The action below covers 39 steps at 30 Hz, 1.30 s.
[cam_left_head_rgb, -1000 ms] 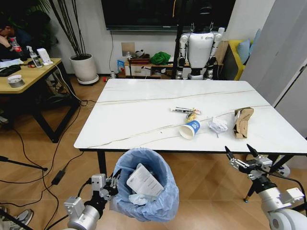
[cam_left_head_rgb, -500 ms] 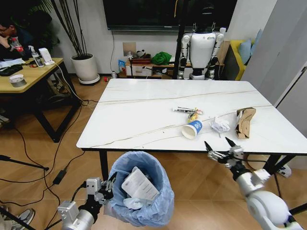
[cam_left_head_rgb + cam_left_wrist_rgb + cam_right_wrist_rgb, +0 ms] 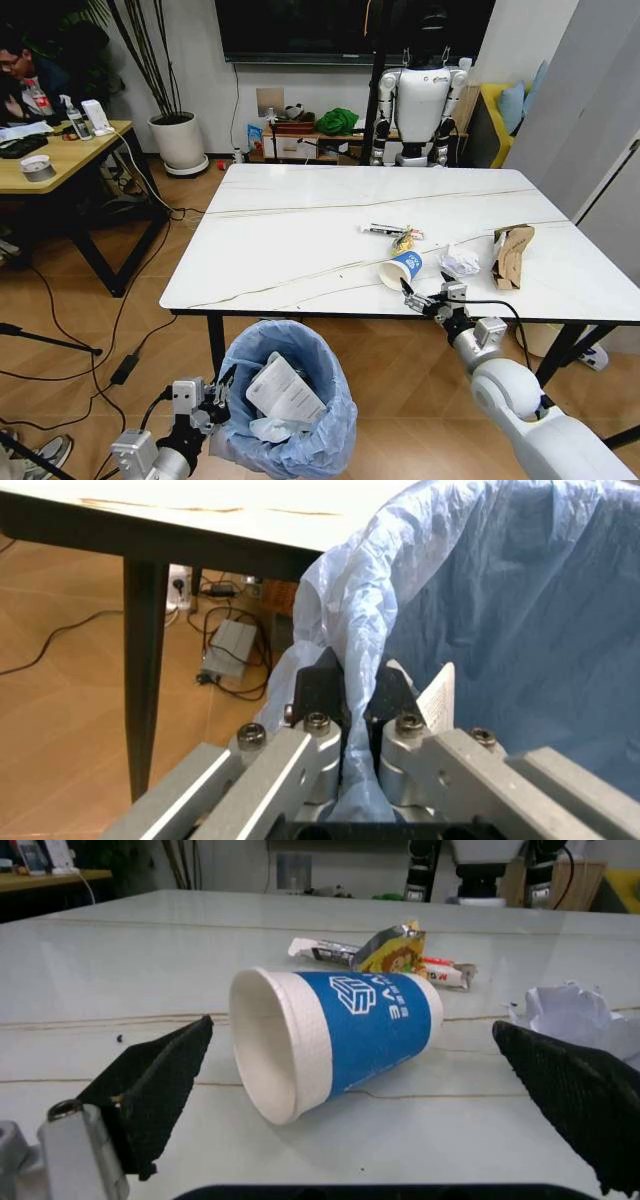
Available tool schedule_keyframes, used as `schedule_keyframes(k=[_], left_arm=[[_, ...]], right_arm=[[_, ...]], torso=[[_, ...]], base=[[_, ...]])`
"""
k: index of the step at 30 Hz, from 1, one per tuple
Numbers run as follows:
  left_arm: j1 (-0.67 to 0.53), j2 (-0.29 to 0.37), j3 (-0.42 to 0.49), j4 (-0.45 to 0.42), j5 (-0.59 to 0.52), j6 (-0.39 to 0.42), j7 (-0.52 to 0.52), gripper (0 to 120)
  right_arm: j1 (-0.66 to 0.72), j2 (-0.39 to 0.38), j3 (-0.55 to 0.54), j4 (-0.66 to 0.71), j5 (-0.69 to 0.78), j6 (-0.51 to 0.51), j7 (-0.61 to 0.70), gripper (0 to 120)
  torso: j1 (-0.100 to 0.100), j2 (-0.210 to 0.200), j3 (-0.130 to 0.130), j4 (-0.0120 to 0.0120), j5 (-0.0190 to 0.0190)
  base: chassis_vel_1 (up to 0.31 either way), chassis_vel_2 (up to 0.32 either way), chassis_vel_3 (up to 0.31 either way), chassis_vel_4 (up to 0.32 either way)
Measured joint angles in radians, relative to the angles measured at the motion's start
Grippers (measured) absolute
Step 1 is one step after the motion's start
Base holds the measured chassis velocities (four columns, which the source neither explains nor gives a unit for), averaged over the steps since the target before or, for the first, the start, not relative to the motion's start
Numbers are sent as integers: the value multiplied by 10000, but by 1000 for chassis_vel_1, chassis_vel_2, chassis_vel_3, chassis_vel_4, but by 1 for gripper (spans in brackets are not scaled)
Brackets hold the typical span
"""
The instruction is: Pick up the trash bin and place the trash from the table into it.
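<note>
Lying on the tabletop are five pieces of trash: one paper cup on its side, two snack wrappers, one crumpled white paper and one brown paper bag. The cup is faced by the right hand, fingers spread wide. Below the tabletop's edge, the trash bin is held by the left hand, clamped on its bag rim.

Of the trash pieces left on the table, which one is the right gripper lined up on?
The paper cup, lying on its side with its mouth towards the open right gripper. The wrappers, crumpled paper and brown bag lie farther off.
</note>
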Motion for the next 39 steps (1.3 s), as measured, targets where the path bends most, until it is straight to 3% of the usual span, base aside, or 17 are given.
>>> schedule_keyframes(k=[13,16,28,39], left_arm=[[-66,-9,95,95,20,0,2,0],[-87,-14,123,125,28,0,5,0],[-215,-12,177,221,-4,9,1,0],[-317,-32,214,288,-104,18,-28,0]], right_arm=[[711,-19,-596,-743,159,-32,190,100],[949,-12,-764,-993,300,-30,216,94],[1429,-90,-1016,-1314,757,-28,171,47],[1322,-152,-897,-1295,806,60,146,11]], torso=[[0,0,0,0,1],[0,0,0,0,2],[0,0,0,1,1],[0,0,-1,1,1]], base=[[0,0,0,0],[0,0,0,0],[0,0,0,0],[0,0,0,0]])
